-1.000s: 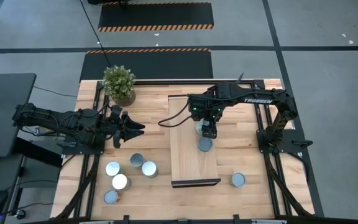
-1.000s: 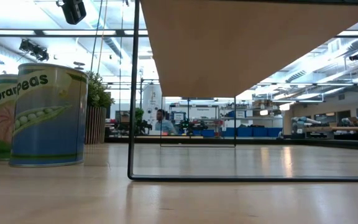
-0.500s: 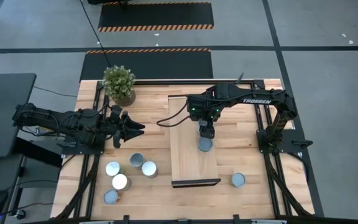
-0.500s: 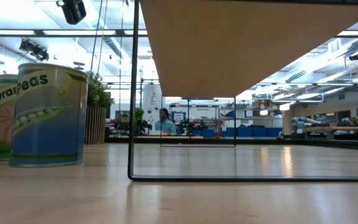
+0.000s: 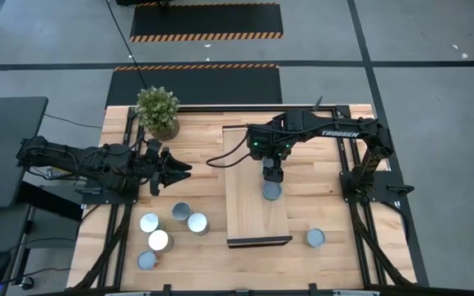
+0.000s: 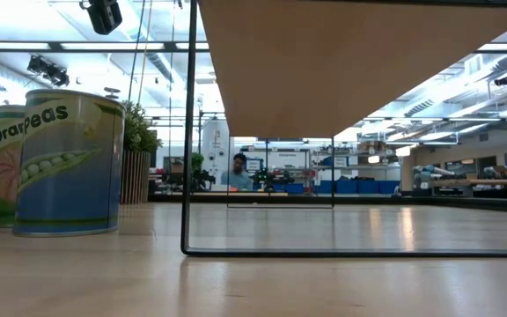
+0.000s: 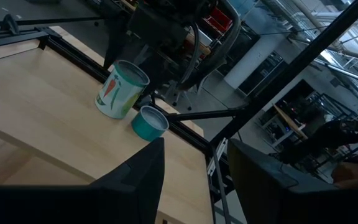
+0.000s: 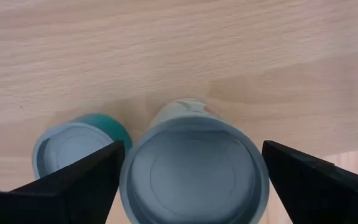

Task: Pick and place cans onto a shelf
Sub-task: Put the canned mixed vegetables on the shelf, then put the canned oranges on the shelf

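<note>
Over on the shelf (image 5: pixel 257 218) now, with the right gripper (image 5: pixel 271 173) poised straight above a can (image 8: pixel 194 168), fingers (image 8: pixel 73 180) spread wide to either side of it and clamped on nothing. Sits upright on the plank, just beside a shorter teal can (image 8: pixel 73 152). Away on the left, waiting over the surface (image 5: pixel 327 164) with the left gripper (image 5: pixel 179 170), fingers apart and empty. Still down on the wood for collecting: six more cans (image 5: pixel 181 211), five bunched near the left arm, one alone right of the shelf. Likely stiff, smooth-walled and a touch slippery, probably with some heft if full, so no crushing worries but real risk of sliding or tipping. Best taken across the round side wall, mid-height, squarely on the widest line. Beware nudging the close neighbours when reaching in.
</note>
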Controlling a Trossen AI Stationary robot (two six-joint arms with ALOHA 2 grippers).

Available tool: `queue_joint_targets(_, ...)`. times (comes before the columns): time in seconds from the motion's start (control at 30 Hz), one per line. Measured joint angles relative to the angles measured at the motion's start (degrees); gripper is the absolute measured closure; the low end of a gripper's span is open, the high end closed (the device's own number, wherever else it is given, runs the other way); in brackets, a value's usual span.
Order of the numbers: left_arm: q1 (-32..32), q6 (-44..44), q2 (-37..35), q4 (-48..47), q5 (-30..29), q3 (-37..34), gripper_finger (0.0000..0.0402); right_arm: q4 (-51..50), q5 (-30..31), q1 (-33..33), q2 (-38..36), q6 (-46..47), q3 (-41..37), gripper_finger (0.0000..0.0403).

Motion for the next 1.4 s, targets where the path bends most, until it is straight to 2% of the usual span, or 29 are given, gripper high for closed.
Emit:
queue_joint_targets(0.23,0.00,-0.04,0.00,0.00,-0.01,0.00,0.0221,0.00,-0.36,0.11,0.00,0.18,0.02,0.0005)
queue_joint_targets(0.47,0.00,-0.14,0.00,0.01,0.01,0.00,0.0221,-0.99,-4.74,0.84,0.00,1.76,0.02,0.0003)
queue_joint_targets(0.93,-0.01,-0.16,0.00,0.01,-0.02,0.00,0.0221,-1.25,-4.52,1.03,-0.17,1.61,0.23,0.0003)
queue_joint_targets(1.4,0.00,-0.13,0.00,0.00,-0.02,0.00,0.0221,-2.50,-1.42,0.79,-0.26,2.78,10.90,0.0003)
